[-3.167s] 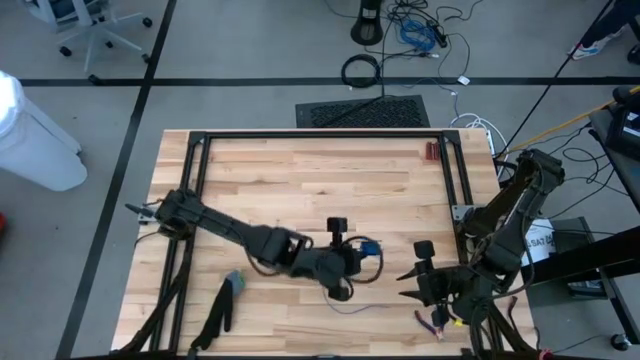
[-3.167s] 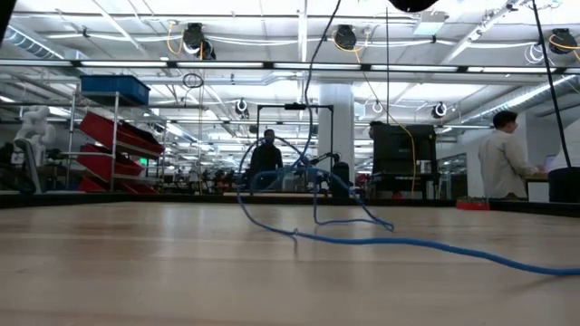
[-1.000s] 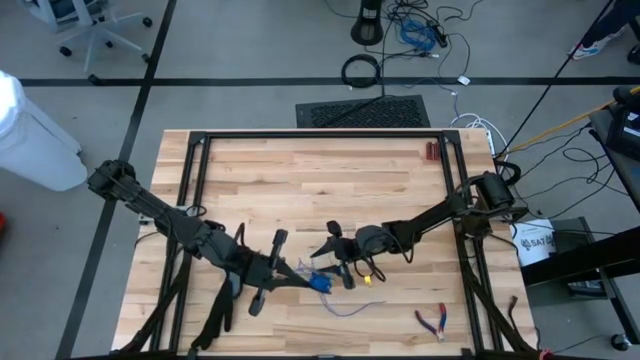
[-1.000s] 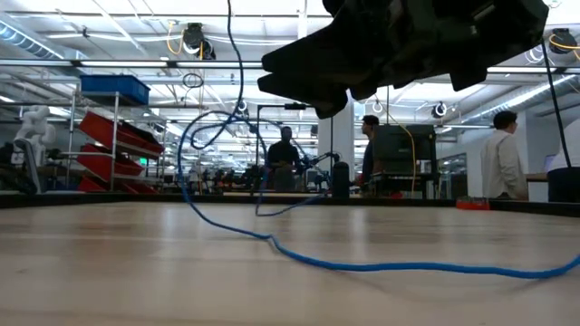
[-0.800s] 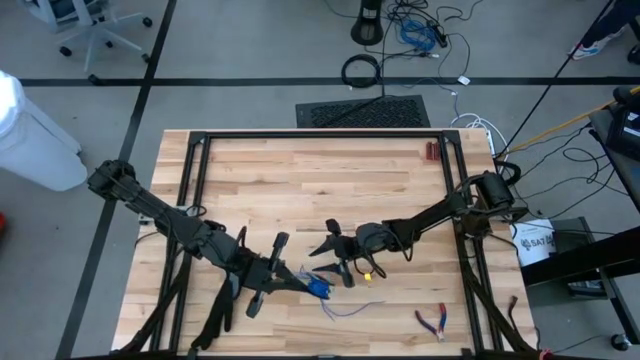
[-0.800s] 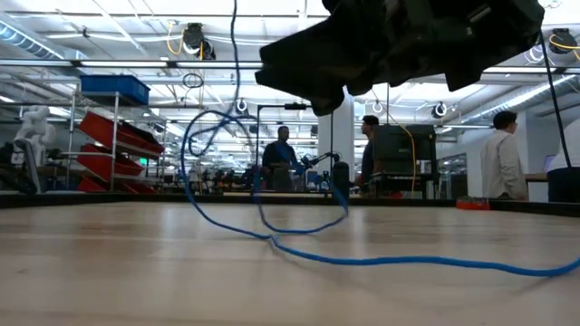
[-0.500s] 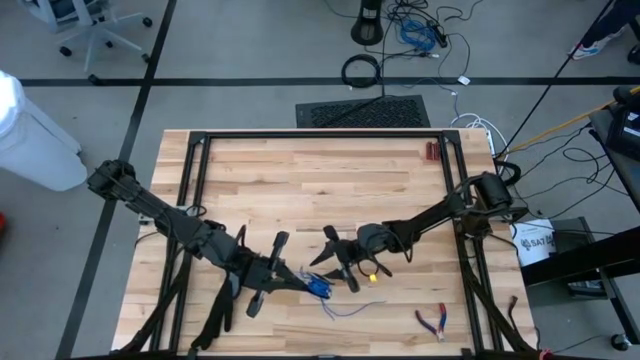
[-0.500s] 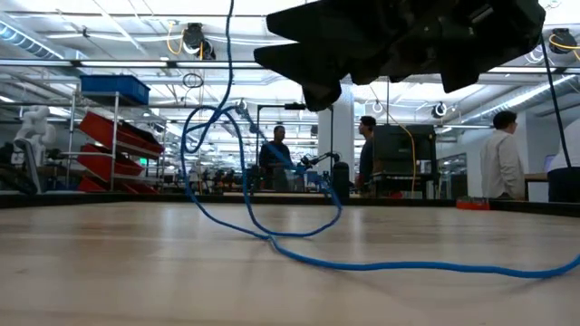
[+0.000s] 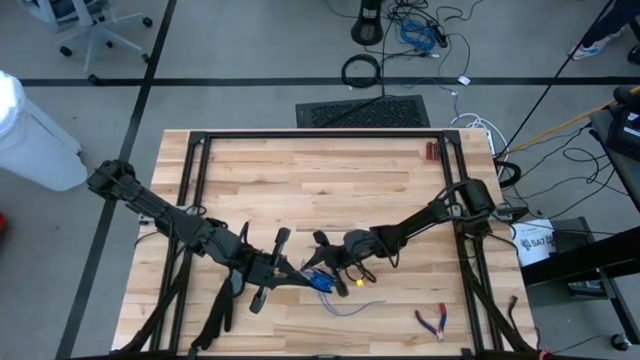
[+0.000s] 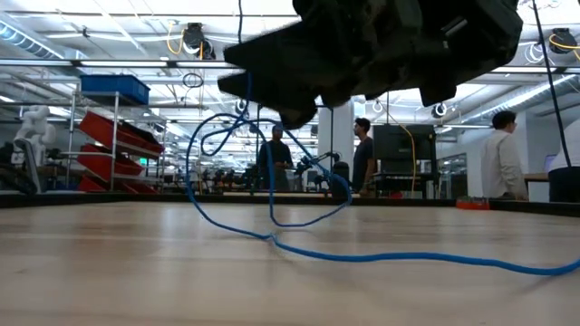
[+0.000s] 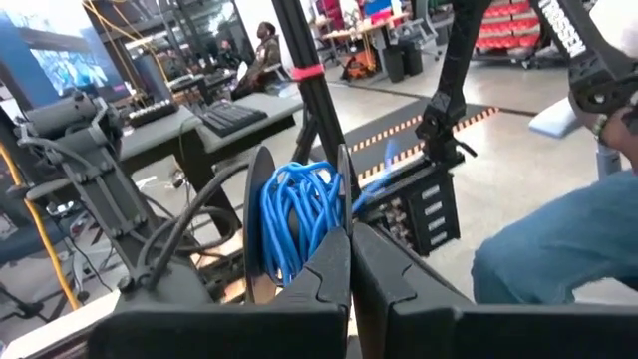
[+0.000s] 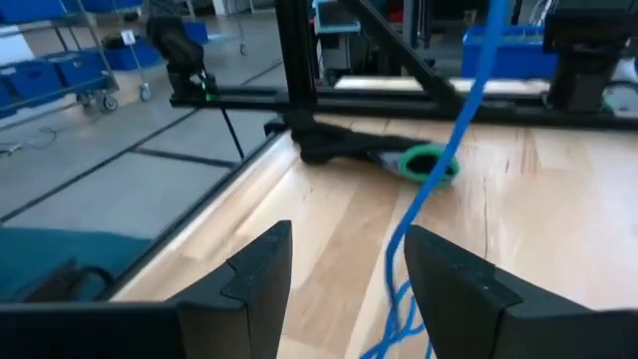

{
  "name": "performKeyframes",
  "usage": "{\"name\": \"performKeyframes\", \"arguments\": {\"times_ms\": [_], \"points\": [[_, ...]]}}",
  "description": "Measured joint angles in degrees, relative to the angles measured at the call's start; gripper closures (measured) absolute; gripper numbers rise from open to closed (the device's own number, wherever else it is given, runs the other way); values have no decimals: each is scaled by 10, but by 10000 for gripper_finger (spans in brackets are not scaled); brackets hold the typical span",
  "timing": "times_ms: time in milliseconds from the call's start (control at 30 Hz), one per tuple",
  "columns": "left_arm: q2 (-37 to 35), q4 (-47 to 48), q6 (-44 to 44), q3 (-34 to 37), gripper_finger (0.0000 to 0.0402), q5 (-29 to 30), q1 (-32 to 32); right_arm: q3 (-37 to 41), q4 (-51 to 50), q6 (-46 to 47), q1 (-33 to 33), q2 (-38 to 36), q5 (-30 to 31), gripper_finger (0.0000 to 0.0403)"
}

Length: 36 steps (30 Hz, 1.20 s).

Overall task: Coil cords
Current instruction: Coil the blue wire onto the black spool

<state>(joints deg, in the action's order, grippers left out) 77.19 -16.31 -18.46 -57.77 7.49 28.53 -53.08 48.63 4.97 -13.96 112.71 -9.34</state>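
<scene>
So the left gripper (image 11: 349,244) has its fingers (image 11: 324,269) pressed together, pinching the rim of a spool wound with the blue cord (image 11: 299,214) between them. That arm reaches in high from the desk's (image 9: 300,170) left edge toward the middle of the near side, with its gripper (image 9: 300,280) pointing at the other one.

The right gripper (image 12: 344,279) has its fingers (image 12: 254,274) spread wide with nothing clamped; a strand of the cord (image 12: 439,189) runs through the gap between them, and I can't tell if it touches either finger. That arm stretches across from the right edge, with its gripper (image 9: 335,262) just beside the left one.

From above, the cord (image 9: 322,283) bunches right between the two grippers, and a thin tail trails off over the wood toward the red-handled pliers (image 9: 433,321). Down at desk level the cord (image 10: 263,226) hangs in loops under the dark gripper bodies, then runs flat along the desk.
</scene>
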Motion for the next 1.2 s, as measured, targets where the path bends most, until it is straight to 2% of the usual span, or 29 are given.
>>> {"name": "performKeyframes", "arguments": {"times_ms": [167, 267, 400, 467, 633, 767, 967, 1200], "points": [[0, 9, 0, 0, 402, 0, 0, 0, -42, -1, 0, -3, 0, 252], [0, 10, 0, 0, 402, 2, 0, 0, -52, -8, 0, -3, 0, 295], [0, 12, 1, 0, 401, 5, 0, 0, -53, -14, 0, -3, -1, 377], [0, 14, 1, 0, 402, 9, 0, 0, -58, -16, 0, -4, -5, 395], [-3, 50, 17, 0, 402, 26, 0, 0, -162, -21, -1, -37, -20, 399], [-7, 92, 42, 0, 402, 47, 1, 0, -295, -41, -9, -98, -27, 401], [-19, 130, 77, 0, 402, 48, 1, 0, -460, -46, -33, -204, -25, 402], [-20, 160, 106, 0, 402, 66, 1, 0, -521, -41, -71, -305, 37, 402]]}}
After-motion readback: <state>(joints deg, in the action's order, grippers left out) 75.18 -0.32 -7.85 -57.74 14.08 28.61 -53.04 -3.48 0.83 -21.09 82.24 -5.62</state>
